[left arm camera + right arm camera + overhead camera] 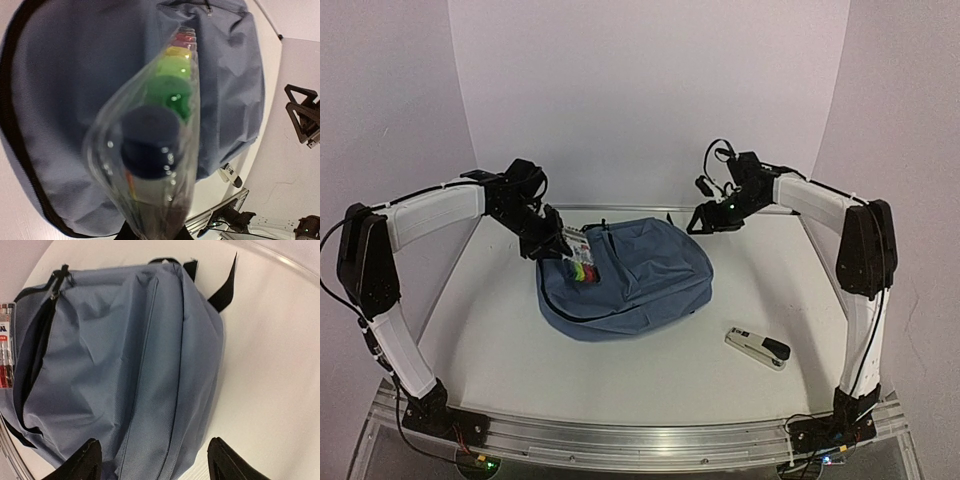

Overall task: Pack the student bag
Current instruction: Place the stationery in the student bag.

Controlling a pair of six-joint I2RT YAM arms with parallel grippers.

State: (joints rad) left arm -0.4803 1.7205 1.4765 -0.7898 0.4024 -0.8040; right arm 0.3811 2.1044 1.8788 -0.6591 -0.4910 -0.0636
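The left claw [553, 246] is clamping shut on the top edge of a clear plastic pouch [155, 150] holding a row of marker pens with dark blue, green, yellow and red caps. In the left wrist view the claw's own fingers are showing only as black slivers at the bottom edge, and the near end of the pouch is blurring out. The pouch is hanging over the left side of the soft slate-blue fabric student bag [640, 275], at its unzipped black-edged mouth. Whether the pouch's lower end is already inside that mouth is hard to tell.

The right claw [704, 222] is hovering over the far right of the bag with its jaws standing wide apart and gripping nothing. Only the tips of its black fingers [82, 462] are showing at the bottom of the right wrist view, with the bag's cloth lying below them.

The bag is lying flat in the middle of the white table [500, 340], and its black straps are poking out at its far end. A white and black stapler [757, 347] is sitting near the bag, to its right on the near side.
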